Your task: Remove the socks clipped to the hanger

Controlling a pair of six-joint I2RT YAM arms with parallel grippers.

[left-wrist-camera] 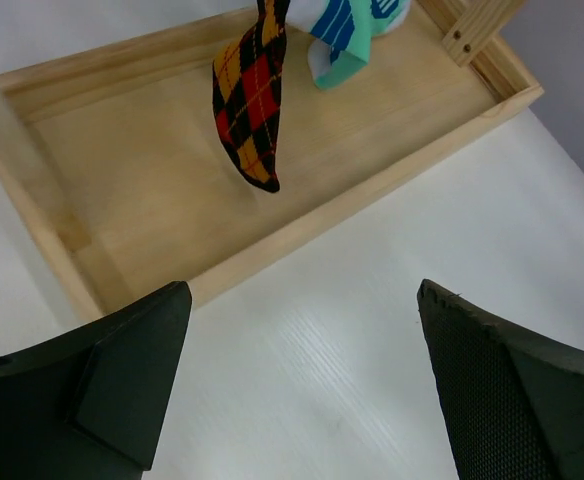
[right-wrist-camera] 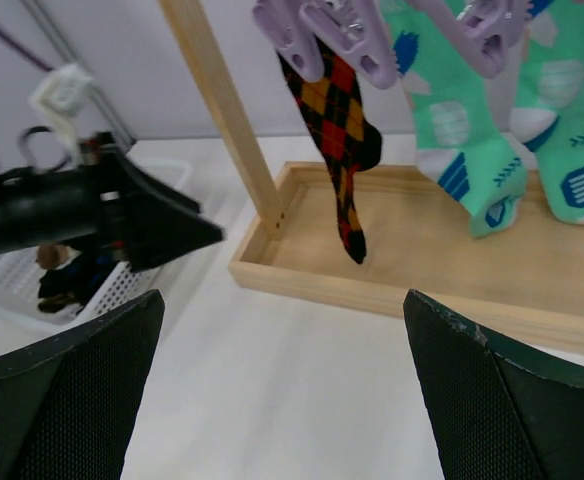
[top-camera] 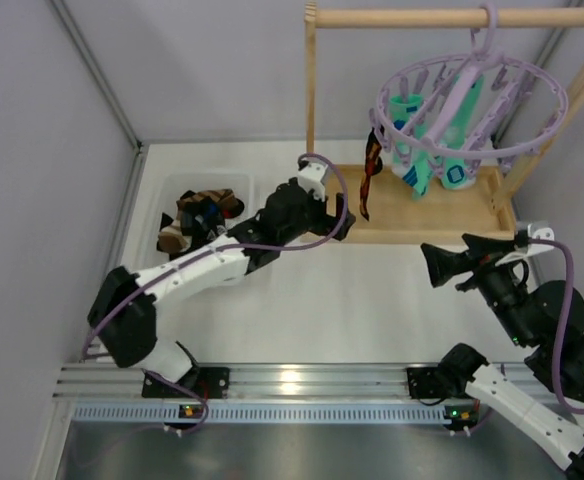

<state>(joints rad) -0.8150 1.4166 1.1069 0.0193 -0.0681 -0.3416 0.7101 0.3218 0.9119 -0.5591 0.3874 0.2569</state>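
We logged left gripper (left-wrist-camera: 302, 292) stretched low just before the wooden tray (left-wrist-camera: 152, 185), claw spread and empty, right gripper (right-wrist-camera: 282, 302) likewise spread, black orange-diamond sock (right-wrist-camera: 340, 125) clipped on lilac hanger (top-camera: 564, 100), turquoise socks (right-wrist-camera: 452, 110) alongside, dangling over tray.

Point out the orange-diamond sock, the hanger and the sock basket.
orange-diamond sock (right-wrist-camera: 344, 150): right wrist view, middle of the hanging sock.
hanger (top-camera: 562, 103): top external view, right rim of the ring.
sock basket (top-camera: 227, 180): top external view, far rim.
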